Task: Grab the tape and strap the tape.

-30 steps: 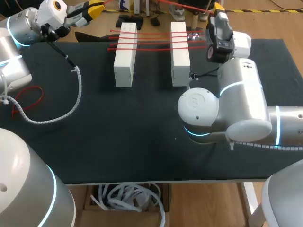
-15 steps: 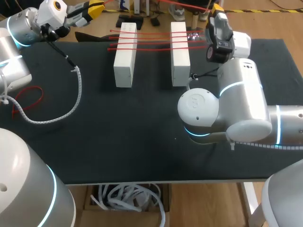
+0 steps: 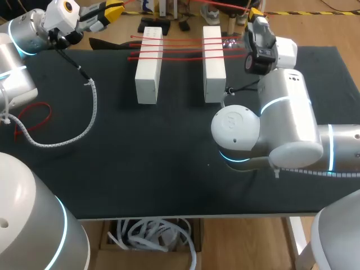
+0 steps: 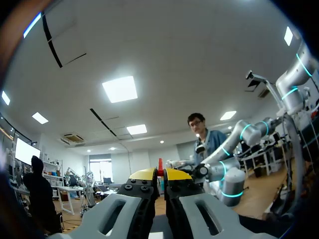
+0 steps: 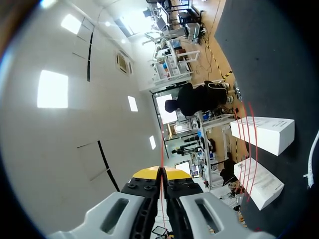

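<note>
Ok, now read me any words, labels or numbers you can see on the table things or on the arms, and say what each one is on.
No text can be read in any view.
On the white blocks: plain faces, no print showing.
On the red tape: no marks.
On the left arm and the right arm: no label large enough to read.

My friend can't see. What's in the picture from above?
The left tool and right tool each pinch a red tape at the black table's far edge. Nearby, more red tapes lie across two white blocks.
</note>
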`<action>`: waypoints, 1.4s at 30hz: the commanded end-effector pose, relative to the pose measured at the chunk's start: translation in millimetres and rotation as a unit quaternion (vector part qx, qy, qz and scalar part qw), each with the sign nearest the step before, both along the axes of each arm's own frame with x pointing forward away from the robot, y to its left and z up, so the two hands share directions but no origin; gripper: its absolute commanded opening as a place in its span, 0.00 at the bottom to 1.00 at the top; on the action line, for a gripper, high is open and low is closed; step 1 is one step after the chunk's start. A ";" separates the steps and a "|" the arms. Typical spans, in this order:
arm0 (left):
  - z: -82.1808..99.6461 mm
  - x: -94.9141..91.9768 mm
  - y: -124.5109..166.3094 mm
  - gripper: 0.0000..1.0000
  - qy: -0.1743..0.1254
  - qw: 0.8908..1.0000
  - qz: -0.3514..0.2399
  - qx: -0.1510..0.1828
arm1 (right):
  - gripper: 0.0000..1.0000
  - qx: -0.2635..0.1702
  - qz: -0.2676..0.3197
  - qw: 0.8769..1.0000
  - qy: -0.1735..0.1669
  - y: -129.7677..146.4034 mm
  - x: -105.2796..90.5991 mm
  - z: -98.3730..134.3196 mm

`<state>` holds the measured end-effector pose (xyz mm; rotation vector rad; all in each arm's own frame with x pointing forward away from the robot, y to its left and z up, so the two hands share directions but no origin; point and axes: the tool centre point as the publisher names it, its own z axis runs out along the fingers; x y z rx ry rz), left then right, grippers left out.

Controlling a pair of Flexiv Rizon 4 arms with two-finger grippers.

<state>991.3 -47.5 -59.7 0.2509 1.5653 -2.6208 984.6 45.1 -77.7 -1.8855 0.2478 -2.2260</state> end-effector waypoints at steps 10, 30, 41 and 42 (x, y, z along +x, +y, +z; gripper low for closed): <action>0.6 -0.6 0.0 0.00 0.000 1.000 0.001 0.001 | 0.00 -0.005 0.002 1.000 0.004 0.4 -1.3 1.7; -1.0 -4.1 1.2 0.00 -0.071 0.976 -0.020 0.207 | 0.00 -0.005 0.002 1.000 0.004 0.4 -1.3 1.7; -1.9 -2.2 -1.2 0.00 -0.078 0.940 -0.035 0.330 | 0.00 -0.005 0.002 1.000 0.004 0.4 -1.3 1.7; -1.9 -2.2 -1.2 0.00 -0.078 0.940 -0.035 0.330 | 0.00 -0.005 0.002 1.000 0.004 0.4 -1.3 1.7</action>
